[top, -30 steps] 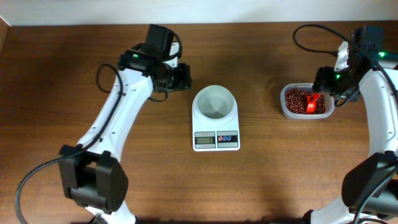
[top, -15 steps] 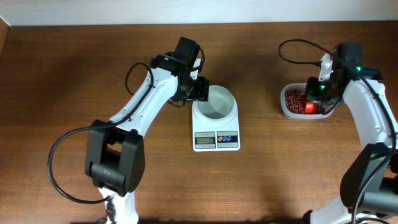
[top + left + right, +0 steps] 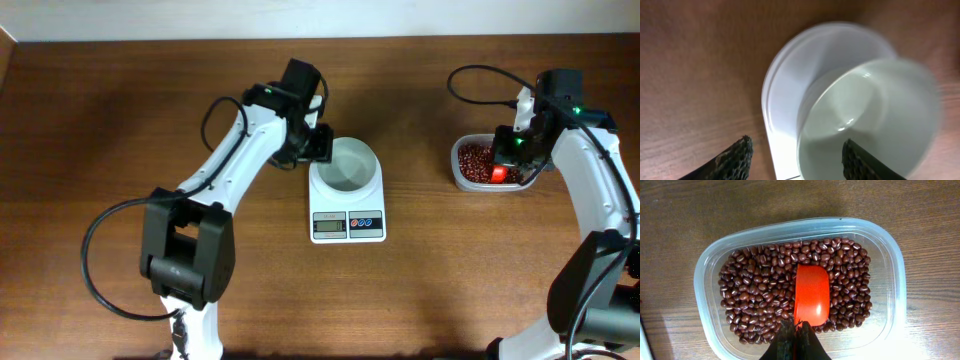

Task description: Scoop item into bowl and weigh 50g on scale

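Gripping the scoop (image 3: pixel 812 297), right pincer (image 3: pixel 795 332) hides its handle.

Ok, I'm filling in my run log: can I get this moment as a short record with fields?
bowl: empty, sitting on the scale
scale: under the bowl, reading too small to tell
beans: in the clear tub
scoop: red, lying on the beans
left fingers: open, at the bowl's edge
right fingers: shut on the scoop's near end
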`<state>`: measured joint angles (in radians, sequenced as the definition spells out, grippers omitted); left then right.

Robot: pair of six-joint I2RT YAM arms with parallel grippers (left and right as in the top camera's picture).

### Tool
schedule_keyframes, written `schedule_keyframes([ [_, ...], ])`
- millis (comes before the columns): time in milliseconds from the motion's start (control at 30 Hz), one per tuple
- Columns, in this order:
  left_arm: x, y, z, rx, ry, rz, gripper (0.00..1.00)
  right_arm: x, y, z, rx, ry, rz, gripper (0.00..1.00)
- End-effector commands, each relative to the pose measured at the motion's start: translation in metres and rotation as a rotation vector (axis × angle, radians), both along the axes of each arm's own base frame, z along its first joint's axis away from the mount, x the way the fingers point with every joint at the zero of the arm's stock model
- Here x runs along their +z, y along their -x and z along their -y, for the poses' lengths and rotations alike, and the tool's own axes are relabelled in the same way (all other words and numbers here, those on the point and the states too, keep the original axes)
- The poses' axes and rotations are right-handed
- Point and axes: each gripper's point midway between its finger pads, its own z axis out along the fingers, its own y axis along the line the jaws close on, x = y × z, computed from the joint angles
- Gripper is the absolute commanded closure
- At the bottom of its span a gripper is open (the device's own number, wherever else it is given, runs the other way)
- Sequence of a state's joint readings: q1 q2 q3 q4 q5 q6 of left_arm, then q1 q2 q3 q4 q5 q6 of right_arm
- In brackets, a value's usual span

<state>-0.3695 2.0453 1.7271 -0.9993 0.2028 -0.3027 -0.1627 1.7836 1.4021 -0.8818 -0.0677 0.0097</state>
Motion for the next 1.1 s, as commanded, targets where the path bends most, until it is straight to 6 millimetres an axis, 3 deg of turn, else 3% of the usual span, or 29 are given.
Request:
schedule_keyframes([
  [0, 0.038, -0.014, -0.009, 0.031, 0.079, 0.023, 0.39, -0.011, 0.01, 0.0, 0.005, 0.017, -0.049, 0.96],
  [100, 0.059, -0.019, -0.037, 0.087, 0.096, 0.055, 0.43, -0.019, 0.006, 0.001, 0.005, 0.017, -0.047, 0.96],
  [167, 0.082, -0.019, -0.042, 0.041, 0.195, 0.088, 0.44, -0.031, 0.003, 0.001, 0.007, 0.011, -0.06, 0.96],
  [233, 0.081, -0.021, -0.049, 0.037, 0.181, 0.094, 0.41, -0.031, 0.001, -0.001, 0.009, 0.0, -0.053, 0.96],
  [267, 0.079, -0.02, -0.053, 0.045, 0.163, 0.092, 0.39, -0.031, 0.003, -0.001, 0.009, 0.0, -0.061, 0.77],
  [300, 0.079, -0.02, -0.054, 0.046, 0.161, 0.087, 0.38, -0.031, 0.003, -0.001, 0.009, 0.0, -0.062, 0.71],
  [400, 0.077, -0.015, -0.055, 0.049, 0.157, 0.066, 0.36, -0.034, 0.012, 0.0, 0.005, 0.012, -0.102, 0.68],
  [500, 0.077, -0.015, -0.055, 0.049, 0.156, 0.066, 0.35, -0.03, -0.002, 0.0, 0.009, 0.005, -0.042, 0.72],
  [533, 0.076, -0.015, -0.056, 0.051, 0.15, 0.067, 0.35, -0.03, -0.002, -0.005, 0.016, -0.019, -0.039, 0.77],
  [633, 0.076, -0.016, -0.058, 0.054, 0.139, 0.07, 0.35, -0.027, -0.004, -0.003, 0.018, -0.008, -0.032, 0.78],
  [767, 0.076, -0.016, -0.058, 0.054, 0.139, 0.07, 0.34, -0.02, -0.009, -0.003, 0.038, -0.007, -0.015, 0.72],
  [900, 0.076, -0.016, -0.058, 0.054, 0.139, 0.07, 0.34, 0.017, -0.016, -0.003, 0.046, -0.007, -0.005, 0.59],
  [967, 0.076, -0.016, -0.058, 0.054, 0.139, 0.07, 0.34, 0.017, -0.012, -0.004, 0.068, -0.003, -0.022, 0.53],
  [1067, 0.075, -0.015, -0.058, 0.054, 0.137, 0.064, 0.34, 0.01, -0.005, -0.003, 0.094, 0.049, -0.074, 0.53],
])
